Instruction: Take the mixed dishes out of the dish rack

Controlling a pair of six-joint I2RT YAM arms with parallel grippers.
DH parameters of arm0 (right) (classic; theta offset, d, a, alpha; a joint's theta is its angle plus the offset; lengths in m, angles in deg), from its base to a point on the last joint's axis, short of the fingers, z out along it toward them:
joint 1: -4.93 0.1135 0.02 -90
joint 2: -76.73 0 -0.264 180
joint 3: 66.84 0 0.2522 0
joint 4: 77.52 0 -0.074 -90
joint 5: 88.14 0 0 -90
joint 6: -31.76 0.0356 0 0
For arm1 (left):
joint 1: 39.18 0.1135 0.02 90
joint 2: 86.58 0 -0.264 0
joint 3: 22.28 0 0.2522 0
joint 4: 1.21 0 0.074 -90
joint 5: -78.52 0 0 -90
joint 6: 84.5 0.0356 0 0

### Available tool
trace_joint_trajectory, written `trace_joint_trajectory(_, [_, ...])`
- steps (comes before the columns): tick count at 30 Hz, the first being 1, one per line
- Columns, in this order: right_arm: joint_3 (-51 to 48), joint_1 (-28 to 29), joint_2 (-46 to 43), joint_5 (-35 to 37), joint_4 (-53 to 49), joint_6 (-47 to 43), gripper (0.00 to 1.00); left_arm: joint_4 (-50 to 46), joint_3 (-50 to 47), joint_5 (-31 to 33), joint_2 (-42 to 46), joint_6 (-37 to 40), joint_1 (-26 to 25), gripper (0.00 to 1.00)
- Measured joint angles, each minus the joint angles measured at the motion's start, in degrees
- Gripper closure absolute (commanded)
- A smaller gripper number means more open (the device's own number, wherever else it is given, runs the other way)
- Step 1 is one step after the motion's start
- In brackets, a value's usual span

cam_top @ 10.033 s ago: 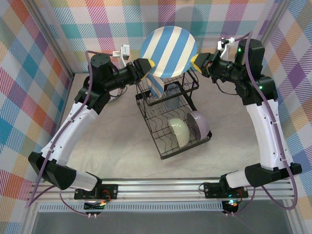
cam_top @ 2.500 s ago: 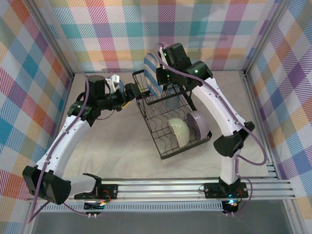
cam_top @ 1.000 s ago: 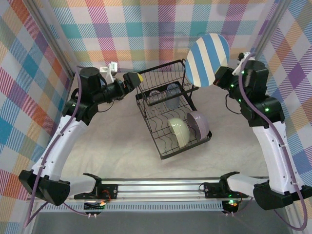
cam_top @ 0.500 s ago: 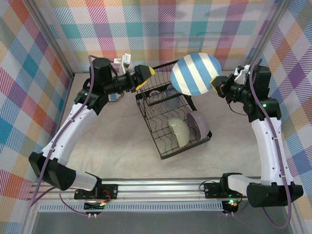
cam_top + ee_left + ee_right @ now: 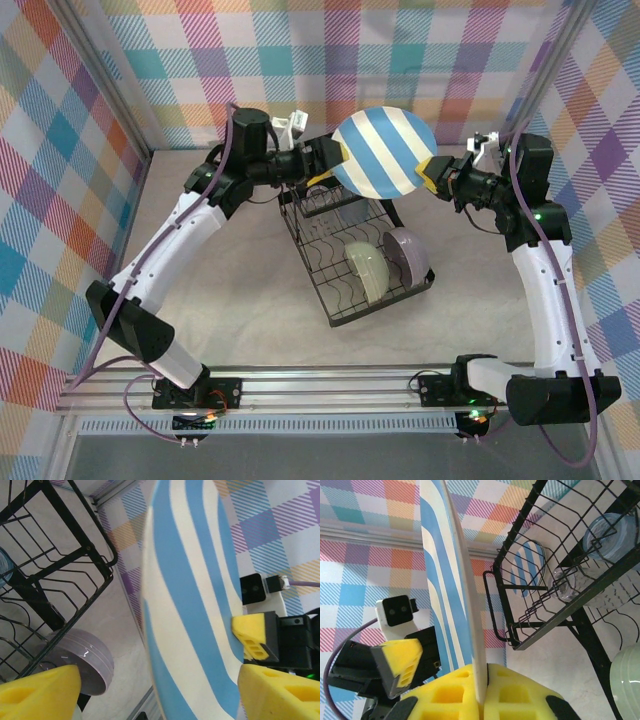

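A blue-and-white striped plate hangs in the air above the far end of the black wire dish rack. My right gripper is shut on its right rim; in the right wrist view the plate stands edge-on, pinched between the yellow pads of that gripper. My left gripper is open at the plate's left rim, and the plate lies between its spread pads without touching them. A pale green bowl and a lavender bowl lean in the rack. The grey-blue tumbler sits in the basket section.
A clear glass lies beside the tumbler in the basket. Past the rack wires a small blue-striped plate lies on the table. Checked walls close in the table at the back and both sides. Open tabletop lies left and right of the rack.
The left arm has swung right, bringing its open gripper around the plate's left rim. The right gripper has carried the plate slightly left over the rack.
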Motion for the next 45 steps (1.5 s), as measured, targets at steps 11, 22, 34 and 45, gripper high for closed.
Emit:
trace_joint_trajectory(11, [-0.1,0.0,1.1,-2.5,1.2,0.2,1.00,-0.6,1.2,2.0,-1.5,-1.4,-0.8,0.56])
trace_joint_trajectory(22, [-1.9,-0.1,1.6,-2.8,2.1,0.0,1.00,1.8,1.3,1.5,-1.5,-6.7,-0.7,1.00])
trace_joint_trajectory(34, [-2.2,-0.3,1.7,-3.4,5.6,0.2,0.00,3.9,1.4,2.2,-1.2,-9.9,-1.1,1.00])
trace_joint_trajectory(45, [-3.7,-0.3,-3.5,-0.8,14.9,-0.5,0.01,0.8,8.1,5.2,-1.2,-8.7,0.8,1.00])
